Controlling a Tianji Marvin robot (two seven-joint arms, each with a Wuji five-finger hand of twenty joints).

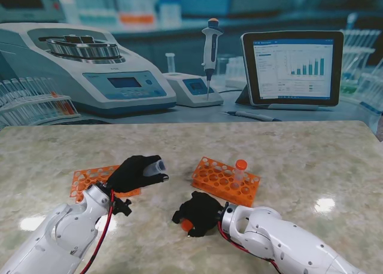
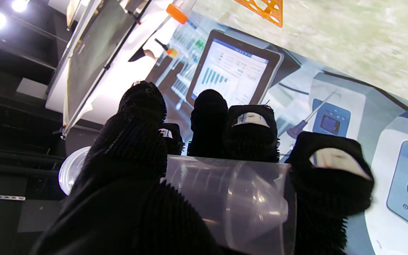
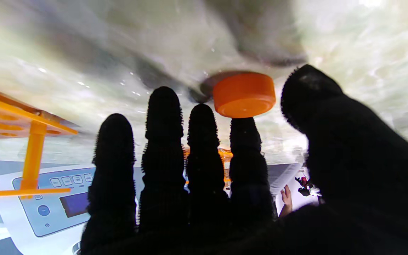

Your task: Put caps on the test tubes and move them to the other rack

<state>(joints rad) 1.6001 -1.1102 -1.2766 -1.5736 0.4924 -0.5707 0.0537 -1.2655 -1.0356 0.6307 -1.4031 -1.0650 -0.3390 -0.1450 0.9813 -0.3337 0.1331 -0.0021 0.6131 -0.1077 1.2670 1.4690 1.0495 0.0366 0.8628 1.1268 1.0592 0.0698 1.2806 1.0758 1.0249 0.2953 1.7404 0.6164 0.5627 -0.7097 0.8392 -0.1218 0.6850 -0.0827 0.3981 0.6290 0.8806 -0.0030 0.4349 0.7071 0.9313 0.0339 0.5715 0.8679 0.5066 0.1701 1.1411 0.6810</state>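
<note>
The left robot hand (image 1: 136,173) has its fingers wrapped around a clear test tube (image 1: 155,166), holding it nearly level above the desk (image 1: 287,148) with the open mouth turned toward the right side. To me that pose looks deliberate: the mouth is presented where a cap can be brought to it. In the left wrist view the tube (image 2: 225,198) lies across the palm, gripped along its body, its rim left free.

The right robot hand (image 1: 197,213) is down low on the desk, nearer to me than the right-hand orange rack (image 1: 225,181). Its wrist view shows an orange cap (image 3: 244,94) sitting on the desk just past the fingertips (image 3: 245,132), with the thumb off to one side. The fingers are spread around it and I see no pinch on it yet, so I take that hand as unclenched and empty, about to pick up the cap.

One capped tube (image 1: 240,173) already stands in the right-hand rack. A second orange rack (image 1: 90,179) lies flat behind the left hand, partly hidden by it.

There is open desk between the two hands for bringing cap and tube together. The right-hand rack's near edge sits close to the right hand's knuckles, so a lift would want to come straight up before swinging left.
</note>
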